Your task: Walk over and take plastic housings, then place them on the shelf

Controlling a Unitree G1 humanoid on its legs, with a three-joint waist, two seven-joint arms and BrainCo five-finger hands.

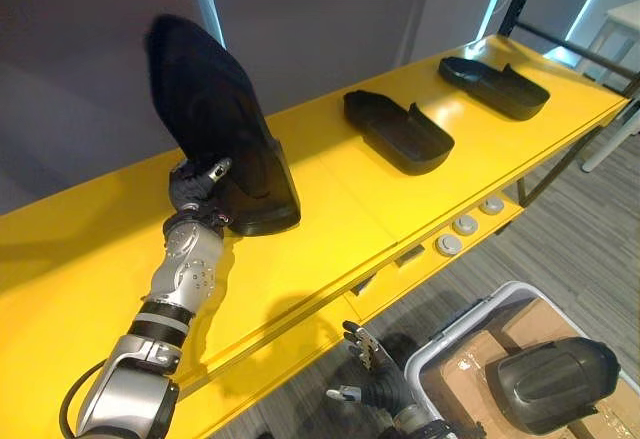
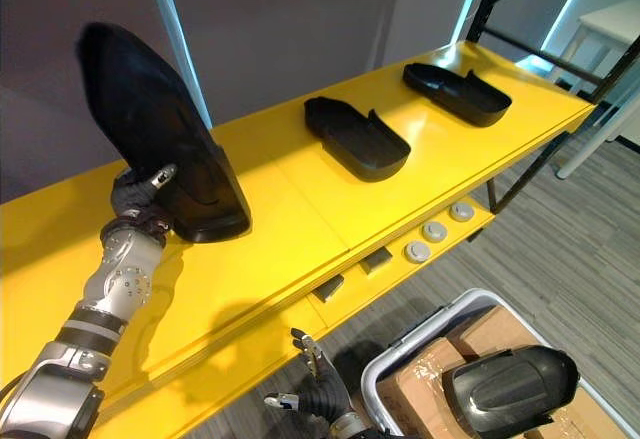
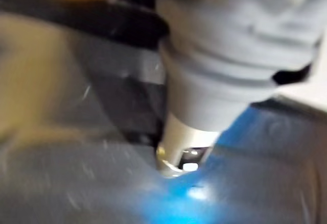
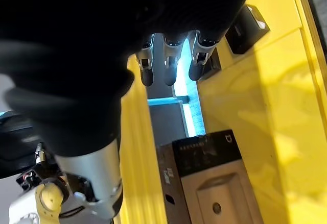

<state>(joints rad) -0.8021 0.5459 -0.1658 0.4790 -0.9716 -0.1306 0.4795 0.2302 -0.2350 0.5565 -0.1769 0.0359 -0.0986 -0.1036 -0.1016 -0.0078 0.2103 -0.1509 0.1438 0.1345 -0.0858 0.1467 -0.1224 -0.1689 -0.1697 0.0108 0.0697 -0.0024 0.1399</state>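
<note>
**Third housing tipped up on the shelf, one more in the bin**

Closest to me, down low in front of the shelf, the right hand [image 1: 378, 384] hangs with its fingers [image 4: 168, 68] straight and relaxed, holding nothing. Just beside it on the floor is the white-rimmed bin [image 1: 497, 295]. It has cardboard boxes [image 1: 468, 377] inside and a spare housing [image 1: 552, 379] lying on top of them, dome side up. I reckon that's the next pickup.

Up on the yellow shelf [image 1: 330, 229], the left hand [image 1: 193, 187] has its fingers clamped on the lower end of the tilted housing [image 1: 215, 109]. That end looks to be resting on the shelf, while the rest sticks up steeply toward the wall. My guess is it's pivoting on that edge so it can be laid flat like the others. The left wrist view is too smeared to add anything.

Further along, the middle housing [image 1: 398, 131] and the far housing [image 1: 493, 84] both lie hollow side up, well apart, in a row. Keeping that spacing would make sense for this one too.
</note>
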